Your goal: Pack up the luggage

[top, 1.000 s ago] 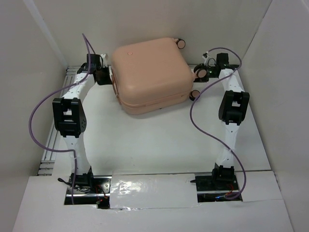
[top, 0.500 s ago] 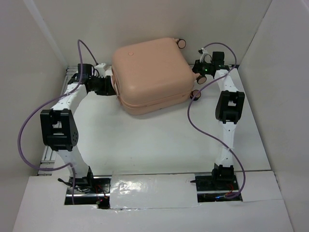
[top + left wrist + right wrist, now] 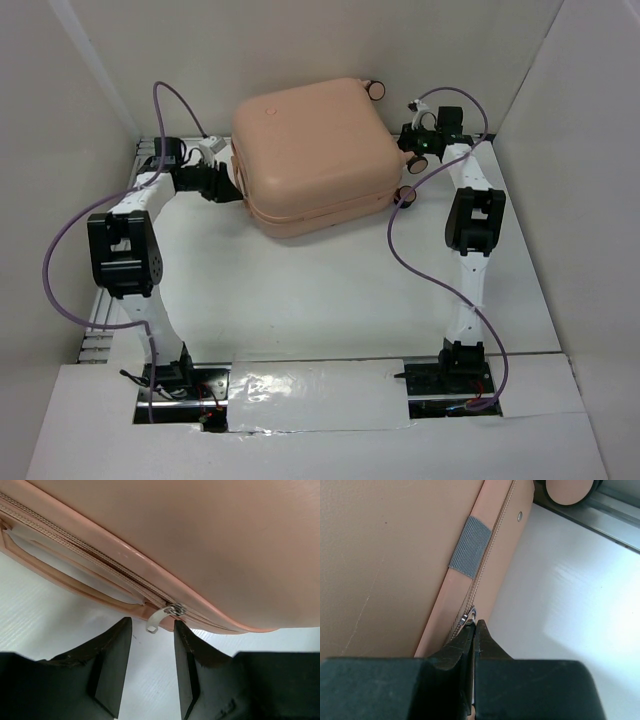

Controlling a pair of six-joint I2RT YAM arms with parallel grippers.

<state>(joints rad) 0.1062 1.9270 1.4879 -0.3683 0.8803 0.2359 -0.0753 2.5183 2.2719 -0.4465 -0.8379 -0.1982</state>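
Note:
The luggage (image 3: 310,150), a peach-pink suitcase, lies closed and flat at the back of the table. My left gripper (image 3: 230,182) is at its left side, open. In the left wrist view its fingers (image 3: 152,630) stand apart just short of a silver zipper pull (image 3: 159,619), which hangs free from the luggage (image 3: 210,540) seam. My right gripper (image 3: 408,152) is at the right side of the case. In the right wrist view it (image 3: 473,626) is shut, tips pinched at a second zipper pull (image 3: 469,616) on the luggage (image 3: 385,570); the tab is hidden between the jaws.
White walls close in the table on three sides. A metal rail (image 3: 98,312) runs along the left edge. Suitcase wheels (image 3: 377,89) stick out at the back right, one wheel (image 3: 569,490) close to my right gripper. Purple cables (image 3: 60,250) loop off both arms.
My left gripper has opened and let go of the zipper pull, and the left arm has swung its elbow out to the left. The right gripper shifted slightly back, still shut.

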